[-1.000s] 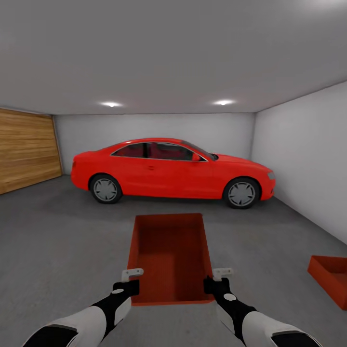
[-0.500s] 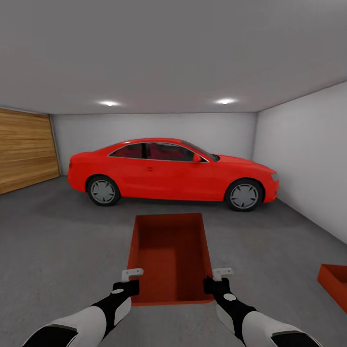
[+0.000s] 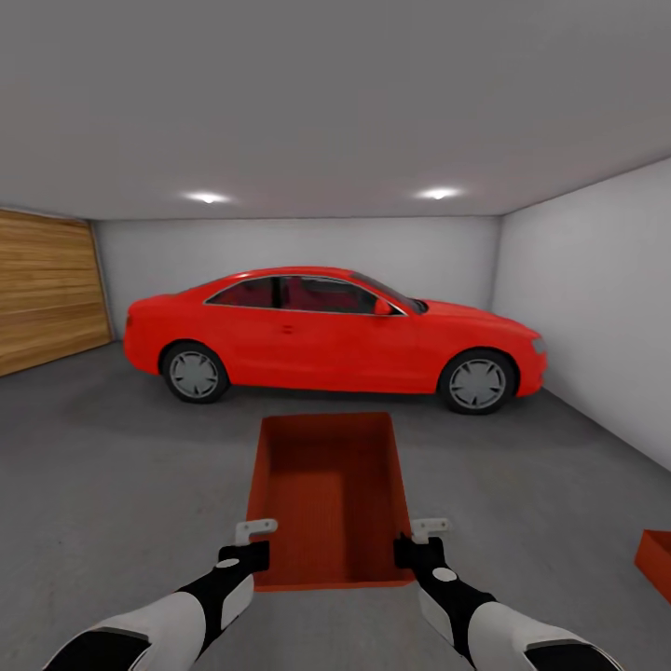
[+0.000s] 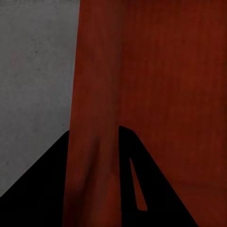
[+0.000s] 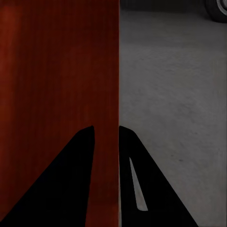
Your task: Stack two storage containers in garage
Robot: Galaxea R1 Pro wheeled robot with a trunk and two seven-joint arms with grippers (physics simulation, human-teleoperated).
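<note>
I hold one orange-red storage container (image 3: 328, 494) out in front of me above the grey concrete floor (image 3: 121, 466) of the garage. My left gripper (image 3: 253, 540) is shut on its left wall near the close corner, and my right gripper (image 3: 419, 539) is shut on its right wall. The left wrist view has the red wall (image 4: 94, 85) running between the black fingers (image 4: 156, 189). In the right wrist view the wall (image 5: 61, 71) stands edge-on between the fingers (image 5: 146, 189). A corner of the second storage container (image 3: 656, 561) rests on the floor at the right edge of the head view.
A red car (image 3: 331, 335) is parked sideways across the back of the garage. The wooden garage door (image 3: 47, 298) is on the left and a white wall (image 3: 596, 298) on the right. Open concrete lies between me and the car.
The whole view has moved forward: the car looks larger, and the second container has slid toward the right edge. The held container and both grippers keep the same places relative to me.
</note>
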